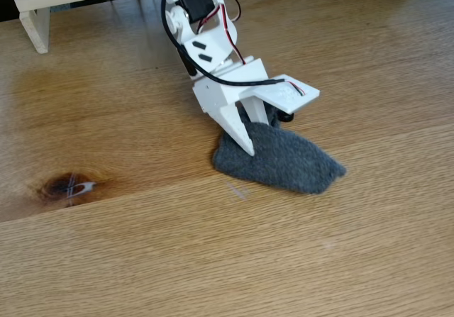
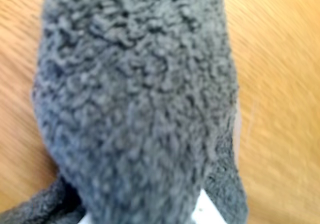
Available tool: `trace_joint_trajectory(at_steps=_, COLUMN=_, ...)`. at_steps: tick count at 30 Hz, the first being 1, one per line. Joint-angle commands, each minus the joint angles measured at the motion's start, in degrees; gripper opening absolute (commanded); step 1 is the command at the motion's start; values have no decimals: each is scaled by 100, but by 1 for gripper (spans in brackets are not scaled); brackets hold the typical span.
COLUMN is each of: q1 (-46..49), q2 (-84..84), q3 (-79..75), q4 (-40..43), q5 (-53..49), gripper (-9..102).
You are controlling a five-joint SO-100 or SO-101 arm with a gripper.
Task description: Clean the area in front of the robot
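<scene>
Oak tabletop fills the fixed view, light grain running across. Going left to right: pale wooden block with a barcode sticker in the upper left corner; dark knot at left centre, a small pale mark on it; faint pale scribble on the wood just below the cloth's left end, centre frame. White arm comes down from top centre, black servo on top, red and black wires looped beside it.

Gripper is pressed down onto the upper left part of the grey fuzzy cloth, which is bunched up right of centre and tapers to the right. White finger sits on the fleece; jaws look narrow, pinching a fold. Wrist view backs that: cloth bunched close under the camera, white tip poking out at bottom.

Risks from here, as judgement:
- Grip is on a bunched part of the cloth, so a fast sweep could pull it free.
- Too much downward force could dig the tip into the wood or stall the servo.
- Cloth trails right, so a stroke may skip the scribble.
</scene>
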Motion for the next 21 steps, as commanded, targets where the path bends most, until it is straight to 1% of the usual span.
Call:
trace_joint_trajectory(at_steps=1, q1=598, q2=-167, q3=-1239, q4=-202, q5=-264, gripper=0)
trace_joint_trajectory(at_steps=5, q1=1204, q2=-264, q3=-1846, q4=369, q5=-149, gripper=0)
trace_joint_trajectory(at_steps=9, q1=1758, q2=-132, q3=-2127, q4=940, q5=-114, gripper=0)
trace_joint_trajectory(at_steps=11, q1=1907, q2=0, q3=-2153, q4=1503, q5=-105, gripper=0)
trace_joint_trajectory(at_steps=13, q1=1934, q2=193, q3=-2145, q4=2338, q5=18, gripper=0)
trace_joint_trajectory(at_steps=15, q1=1767, q2=422, q3=-2145, q4=3270, q5=88, gripper=0)
trace_joint_trajectory(at_steps=17, q1=1397, q2=694, q3=-2145, q4=4104, q5=114, gripper=0)
trace_joint_trajectory(at_steps=19, q1=888, q2=976, q3=-2145, q4=4658, q5=246, gripper=0)
trace_joint_trajectory(at_steps=21, q1=316, q2=1169, q3=-2145, q4=4816, q5=343, gripper=0)
